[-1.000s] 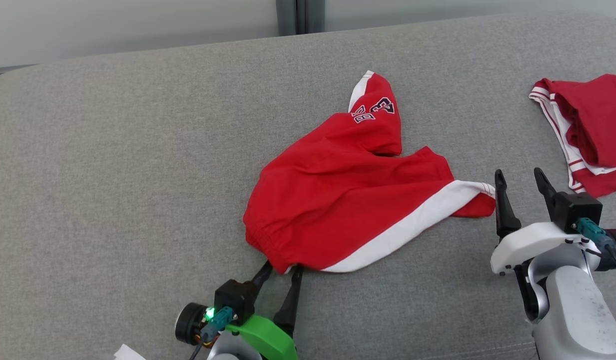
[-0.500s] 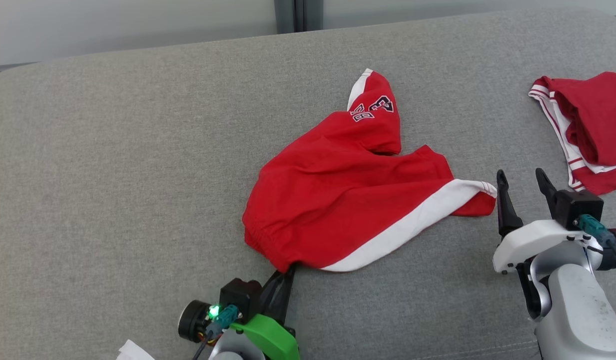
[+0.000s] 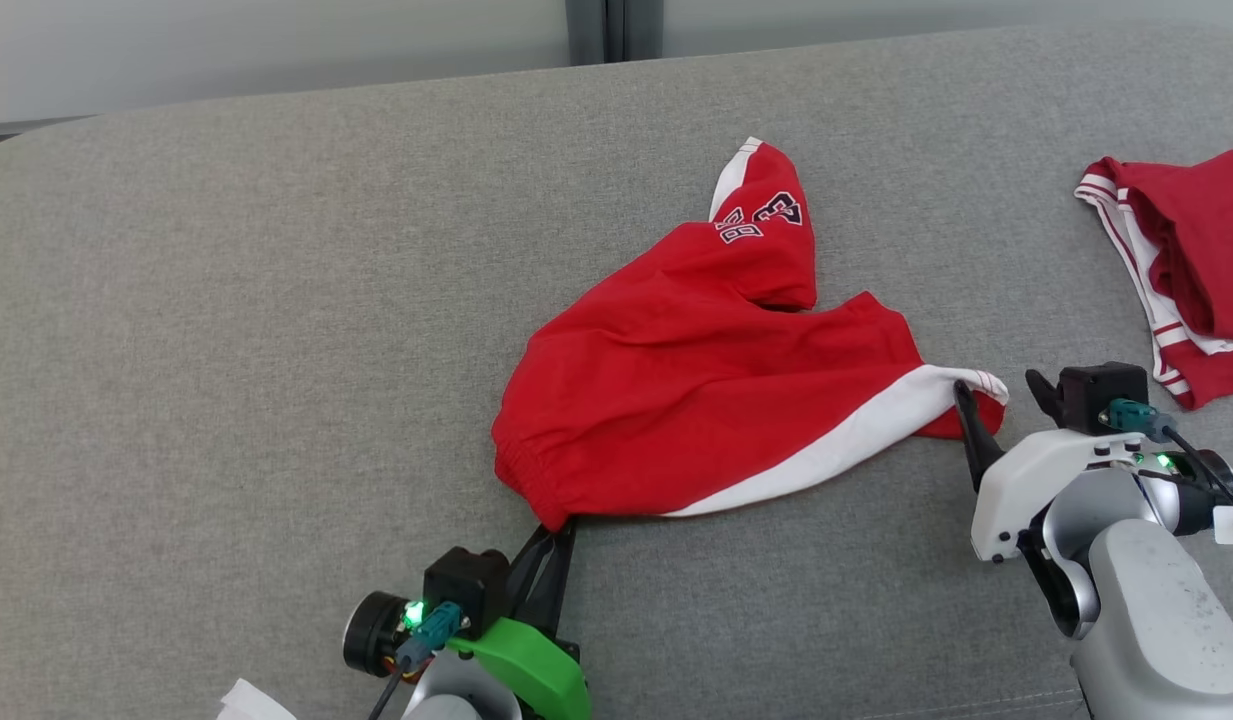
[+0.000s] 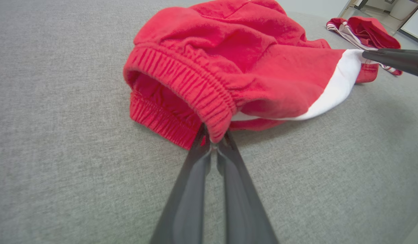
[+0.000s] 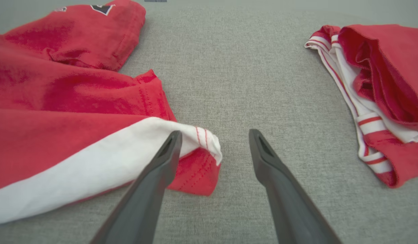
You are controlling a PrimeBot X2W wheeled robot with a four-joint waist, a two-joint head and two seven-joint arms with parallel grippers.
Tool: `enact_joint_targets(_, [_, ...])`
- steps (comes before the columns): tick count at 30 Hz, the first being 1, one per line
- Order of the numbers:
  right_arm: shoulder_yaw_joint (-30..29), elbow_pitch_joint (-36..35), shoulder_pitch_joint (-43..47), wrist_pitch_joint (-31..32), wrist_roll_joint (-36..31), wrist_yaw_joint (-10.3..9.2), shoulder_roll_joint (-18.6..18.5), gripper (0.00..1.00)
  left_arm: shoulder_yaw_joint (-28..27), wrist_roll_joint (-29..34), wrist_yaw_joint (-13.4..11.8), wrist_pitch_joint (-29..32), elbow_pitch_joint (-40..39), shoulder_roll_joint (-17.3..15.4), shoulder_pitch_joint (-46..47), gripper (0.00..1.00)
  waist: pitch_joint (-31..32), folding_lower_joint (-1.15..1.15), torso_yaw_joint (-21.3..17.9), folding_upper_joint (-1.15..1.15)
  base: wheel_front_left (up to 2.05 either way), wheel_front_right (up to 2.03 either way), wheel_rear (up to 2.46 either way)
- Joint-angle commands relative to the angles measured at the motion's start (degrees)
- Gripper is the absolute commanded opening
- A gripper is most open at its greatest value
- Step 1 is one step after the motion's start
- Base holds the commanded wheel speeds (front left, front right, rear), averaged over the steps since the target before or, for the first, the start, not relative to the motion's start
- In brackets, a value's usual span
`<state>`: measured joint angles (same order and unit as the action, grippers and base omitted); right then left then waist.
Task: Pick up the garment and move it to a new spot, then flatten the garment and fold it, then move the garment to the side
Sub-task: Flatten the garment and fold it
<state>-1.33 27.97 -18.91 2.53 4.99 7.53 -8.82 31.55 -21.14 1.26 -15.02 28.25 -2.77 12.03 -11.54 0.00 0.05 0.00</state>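
The garment [image 3: 696,370] is a pair of red shorts with a white side stripe, crumpled in the middle of the grey surface [image 3: 226,300]. My left gripper [image 3: 564,528] is shut on its elastic waistband [image 4: 195,91] at the near corner; the left wrist view shows both fingers pinched on the ribbed hem. At the garment's right hem stands my right gripper [image 3: 996,392], open. In the right wrist view [image 5: 215,139] its left finger [image 5: 168,152] overlaps the white hem corner [image 5: 205,139], and the right finger lies over bare surface.
A second red and white garment [image 3: 1186,260] lies bunched at the far right edge, also seen in the right wrist view [image 5: 375,91]. A pale wall runs behind the surface. Bare grey surface spreads to the left and in front.
My left gripper closed on the waistband corner. My right gripper moved down and left to the garment's right hem, staying open. The head camera shifted slightly.
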Motion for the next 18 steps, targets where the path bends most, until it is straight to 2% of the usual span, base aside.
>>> enact_joint_targets(1, [1.2, -0.4, 0.1, 1.6, 1.0, -0.08, -0.7, 1.0, -0.3, 0.2, 0.0, -0.2, -0.2, -0.2, -0.5, 0.0, 0.0, 0.0, 0.1, 0.0, 0.0, 0.0, 0.0])
enact_joint_targets(10, [6.5, -1.8, -1.2, 8.5, 5.0, -0.09, -3.9, 0.99, -1.3, 0.6, 0.1, -0.2, -0.7, -0.2, -0.6, 0.0, -0.2, 0.0, 0.6, 0.0, 0.0, 0.0, 0.0])
enact_joint_targets(11, [6.8, -1.9, -1.4, 8.8, 5.3, -0.09, -4.1, 0.9, -1.4, 0.7, 0.1, -0.2, -0.7, -0.2, -0.6, 0.0, -0.2, 0.0, 0.7, 0.0, 0.0, 0.0, 0.0])
enact_joint_targets(14, [7.9, -2.2, -1.4, 9.8, 6.3, -0.09, -4.6, 0.46, -1.8, 0.7, 0.2, -0.2, -0.6, -0.2, -0.8, 0.0, 0.0, 0.0, 0.8, 0.0, 0.0, 0.0, 0.0])
enact_joint_targets(18, [9.0, -2.5, -0.9, 11.1, 7.5, -0.09, -5.3, 0.25, -2.3, 0.8, 0.3, -0.2, -0.4, -0.2, -1.1, 0.0, 0.4, 0.0, 0.9, 0.0, 0.0, 0.0, 0.0])
